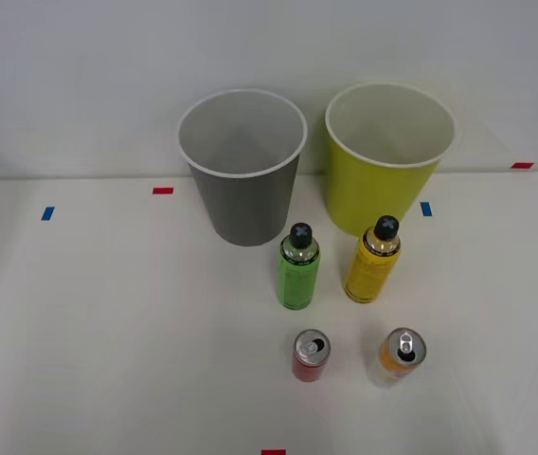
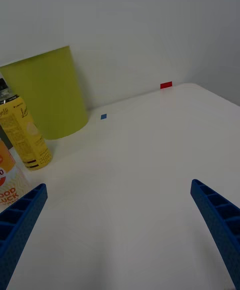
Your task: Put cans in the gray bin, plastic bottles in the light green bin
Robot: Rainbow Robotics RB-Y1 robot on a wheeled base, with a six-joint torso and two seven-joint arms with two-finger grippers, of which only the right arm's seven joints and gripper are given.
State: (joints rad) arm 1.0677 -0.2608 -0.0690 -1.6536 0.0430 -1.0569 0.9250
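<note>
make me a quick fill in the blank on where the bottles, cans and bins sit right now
1. The green bottle stands in front of the ____ bin.
2. The yellow bottle has a ____ cap.
3. The can nearest the yellow bottle is the ____ can.
4. The right gripper has its fingers ____.

Missing words: gray; black; orange; open

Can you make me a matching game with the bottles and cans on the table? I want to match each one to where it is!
Things:
1. green bottle
2. yellow bottle
3. red can
4. orange can

Places:
A. in front of the yellow bottle
B. in front of the gray bin
C. in front of the green bottle
D. in front of the light green bin

Pairs: 1-B, 2-D, 3-C, 4-A
</note>
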